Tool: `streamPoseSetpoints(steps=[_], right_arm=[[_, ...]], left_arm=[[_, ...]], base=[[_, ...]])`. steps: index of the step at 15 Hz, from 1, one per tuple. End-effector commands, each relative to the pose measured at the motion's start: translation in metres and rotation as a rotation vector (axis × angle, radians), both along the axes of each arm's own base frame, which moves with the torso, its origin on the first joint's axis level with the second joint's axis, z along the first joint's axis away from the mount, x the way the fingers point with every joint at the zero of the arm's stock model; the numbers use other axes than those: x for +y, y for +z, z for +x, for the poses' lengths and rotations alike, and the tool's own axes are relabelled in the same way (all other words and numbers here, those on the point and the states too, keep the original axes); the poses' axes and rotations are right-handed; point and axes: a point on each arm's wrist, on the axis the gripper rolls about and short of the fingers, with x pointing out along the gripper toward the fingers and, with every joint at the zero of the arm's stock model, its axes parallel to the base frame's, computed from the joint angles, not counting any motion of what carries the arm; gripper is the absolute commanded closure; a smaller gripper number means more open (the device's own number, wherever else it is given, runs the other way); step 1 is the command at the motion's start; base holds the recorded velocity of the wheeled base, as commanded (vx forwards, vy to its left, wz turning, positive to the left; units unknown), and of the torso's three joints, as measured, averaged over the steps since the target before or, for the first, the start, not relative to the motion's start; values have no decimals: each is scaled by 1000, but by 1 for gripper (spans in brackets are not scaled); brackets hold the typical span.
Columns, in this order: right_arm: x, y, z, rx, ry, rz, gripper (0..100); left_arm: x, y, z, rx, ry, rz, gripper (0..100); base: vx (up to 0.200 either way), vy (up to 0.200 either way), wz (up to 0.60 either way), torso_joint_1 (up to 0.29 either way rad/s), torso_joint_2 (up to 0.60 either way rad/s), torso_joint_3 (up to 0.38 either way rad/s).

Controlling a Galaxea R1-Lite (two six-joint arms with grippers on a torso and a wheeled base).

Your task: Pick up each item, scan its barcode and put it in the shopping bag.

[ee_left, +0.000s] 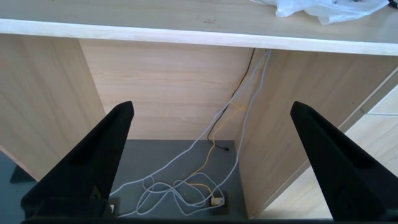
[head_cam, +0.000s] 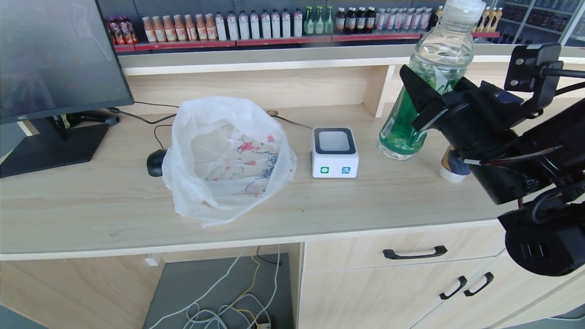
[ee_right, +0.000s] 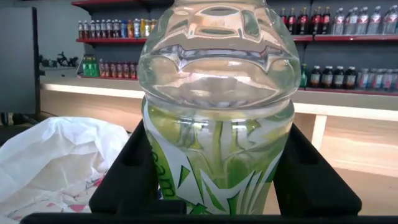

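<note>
Clamped in right gripper [head_cam: 422, 98]: clear green-labelled plastic bottle [head_cam: 439, 50], tilted, right of white box scanner [head_cam: 334, 152] on table [head_cam: 365, 201]. White plastic shopping bag [head_cam: 227, 157] left of scanner. Left gripper [ee_left: 211, 109] apart, in front of table edge.

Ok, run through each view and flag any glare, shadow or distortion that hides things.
Head view: the wide lens slightly bows the counter edge, and the scanner window shows a pale reflection. Right wrist view: the bottle sits near the lens, its clear upper part warping the shelves behind. Left wrist view: the left gripper is a dark silhouette against the dim recess.
</note>
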Motion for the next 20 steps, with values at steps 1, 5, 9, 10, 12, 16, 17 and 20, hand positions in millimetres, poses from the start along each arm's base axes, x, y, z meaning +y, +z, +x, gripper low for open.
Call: streamPoseSetpoints(steps=[1, 5, 9, 10, 12, 16, 17, 20], right_arm=[[1, -3, 3, 7, 0, -3, 100], [1, -4, 4, 12, 4, 5, 100], [-5, -1, 6, 12, -2, 22, 100], [-5, -1, 6, 12, -1, 23, 100], [-5, -3, 6, 17, -1, 22, 100], [-4, -7, 8, 29, -1, 16, 100], [-3, -8, 10, 34, -2, 14, 100], [12, -9, 20, 40, -20, 58, 100]], left_arm=[[0, 0, 0, 1, 0, -1, 0], [0, 0, 0, 1, 0, -1, 0], [0, 0, 0, 0, 3, -4, 0], [0, 0, 0, 0, 3, -4, 0], [0, 0, 0, 1, 0, 1, 0], [0, 0, 0, 0, 0, 2, 0], [0, 0, 0, 1, 0, 2, 0], [0, 0, 0, 0, 0, 2, 0]], base=[[0, 200, 0, 7, 2, -2], [0, 200, 0, 2, 1, 5], [0, 200, 0, 2, 2, 4], [0, 200, 0, 7, -2, -2], [0, 200, 0, 2, 0, 0], [0, 0, 0, 0, 0, 0], [0, 0, 0, 0, 0, 0], [0, 0, 0, 0, 0, 0]])
